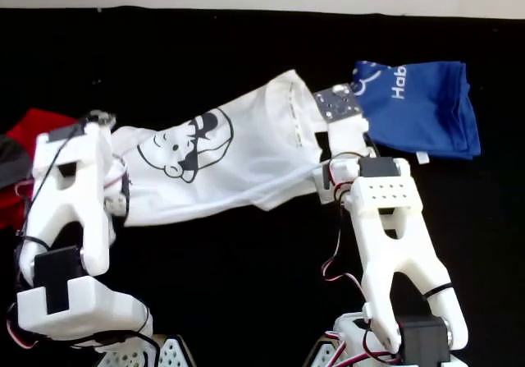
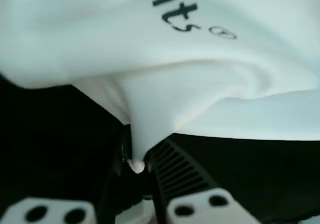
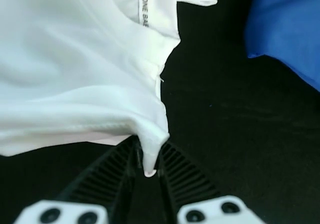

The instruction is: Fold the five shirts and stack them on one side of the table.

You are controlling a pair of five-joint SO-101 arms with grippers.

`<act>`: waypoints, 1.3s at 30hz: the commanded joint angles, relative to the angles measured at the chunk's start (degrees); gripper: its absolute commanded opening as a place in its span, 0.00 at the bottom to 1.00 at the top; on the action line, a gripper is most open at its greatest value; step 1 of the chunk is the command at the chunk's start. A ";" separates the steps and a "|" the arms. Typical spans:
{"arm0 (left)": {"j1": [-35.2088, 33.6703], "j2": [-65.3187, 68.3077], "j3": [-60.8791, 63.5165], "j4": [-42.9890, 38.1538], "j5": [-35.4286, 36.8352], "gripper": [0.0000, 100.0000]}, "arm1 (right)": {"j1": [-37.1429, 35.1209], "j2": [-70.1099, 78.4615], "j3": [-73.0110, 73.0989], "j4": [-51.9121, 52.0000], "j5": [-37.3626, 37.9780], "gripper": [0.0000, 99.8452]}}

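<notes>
A white shirt (image 1: 217, 158) with a black cartoon print hangs stretched between the two arms over the black table (image 1: 246, 285). My left gripper (image 2: 136, 165) is shut on a pinched fold of the white shirt (image 2: 165, 73) at its left end. My right gripper (image 3: 148, 170) is shut on the edge of the white shirt (image 3: 75, 73) at its right end. In the high view the left gripper (image 1: 123, 188) is at the shirt's left side and the right gripper (image 1: 321, 178) at its right. A folded blue shirt (image 1: 422, 108) lies at the back right, also seen as blue cloth (image 3: 287, 28) past the right gripper.
Red cloth (image 1: 25, 137) with a dark patch lies at the table's left edge behind the left arm. Bare black table spreads in front of the hanging shirt and between the two arm bases.
</notes>
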 commanded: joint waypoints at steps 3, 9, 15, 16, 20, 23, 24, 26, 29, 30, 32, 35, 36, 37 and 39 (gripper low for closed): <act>1.63 -2.07 -22.11 14.68 4.57 0.01 | 0.92 -2.51 -9.10 -0.57 -0.53 0.01; 2.51 -8.40 -40.48 23.82 5.01 0.01 | -0.22 -2.51 -27.21 9.80 2.55 0.01; 2.51 -20.26 -47.16 23.91 5.01 0.01 | -0.04 -2.51 -46.81 19.56 3.60 0.01; 2.51 -22.55 -48.22 23.91 5.01 0.01 | -0.04 -2.51 -49.98 20.97 4.75 0.01; 2.51 -30.29 -52.44 23.38 5.01 0.01 | -0.04 -2.51 -62.99 26.42 6.51 0.01; 2.51 -34.77 -54.64 21.98 5.01 0.01 | -0.04 -2.51 -72.04 30.55 6.51 0.01; 2.51 -36.00 -54.99 21.54 5.01 0.01 | -0.04 -2.51 -74.86 31.52 6.51 0.01; 2.51 -38.02 -55.25 20.57 5.01 0.01 | -0.04 -2.51 -79.69 32.92 6.59 0.01; 2.51 -39.96 -54.90 20.22 5.01 0.01 | 0.04 -2.51 -85.23 34.07 6.59 0.01; 2.42 -40.31 -54.90 20.31 5.01 0.01 | 0.04 -2.51 -86.64 34.33 6.59 0.01; 2.42 -40.40 -54.90 20.31 5.01 0.01 | 0.04 -2.51 -89.27 34.95 6.77 0.01; 2.51 -40.31 -54.73 20.31 5.01 0.01 | 0.04 -2.51 -93.23 37.05 9.05 0.01; 2.51 -40.31 -54.64 20.31 5.01 0.01 | 0.04 -2.51 -94.73 37.93 9.32 0.01; 2.51 -40.31 -54.11 20.22 5.01 0.01 | 0.04 -2.51 -96.31 38.99 9.41 0.01; 2.51 -40.57 -53.14 20.13 5.01 0.01 | 0.04 -2.51 -99.47 40.92 9.41 0.01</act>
